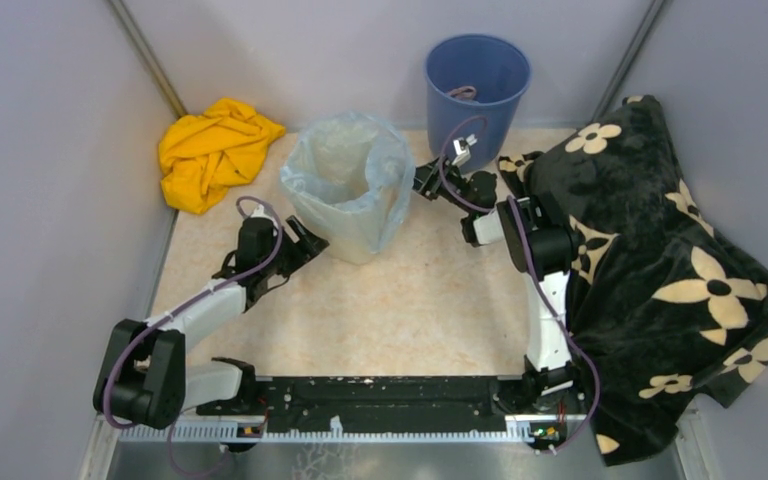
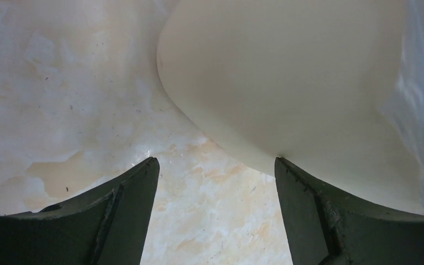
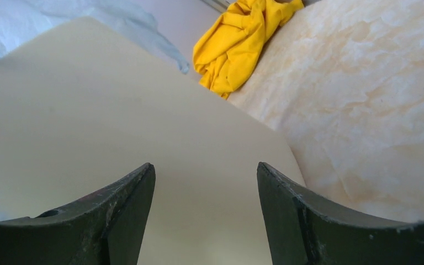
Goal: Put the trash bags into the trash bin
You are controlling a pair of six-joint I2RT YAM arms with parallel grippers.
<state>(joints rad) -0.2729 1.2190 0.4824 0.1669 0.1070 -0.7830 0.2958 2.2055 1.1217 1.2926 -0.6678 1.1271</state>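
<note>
1. The trash bag [image 1: 332, 165] is pale blue, see-through and crinkly. It sits inside the trash bin [image 1: 358, 245] mid-worktop [image 1: 420, 300], top folded out over the rim.
2. Bin's cream plastic, narrowing toward the bottom.
3. Left tool [image 1: 310, 243] is low at the bin's left side, jaws wide apart, holding nothing.
4. Right tool [image 1: 422, 180] faces the bin's right wall, also spread and empty.
5. Yellow cloth [image 1: 210, 150] back-left, blue bucket [image 1: 477, 85] behind.
</note>
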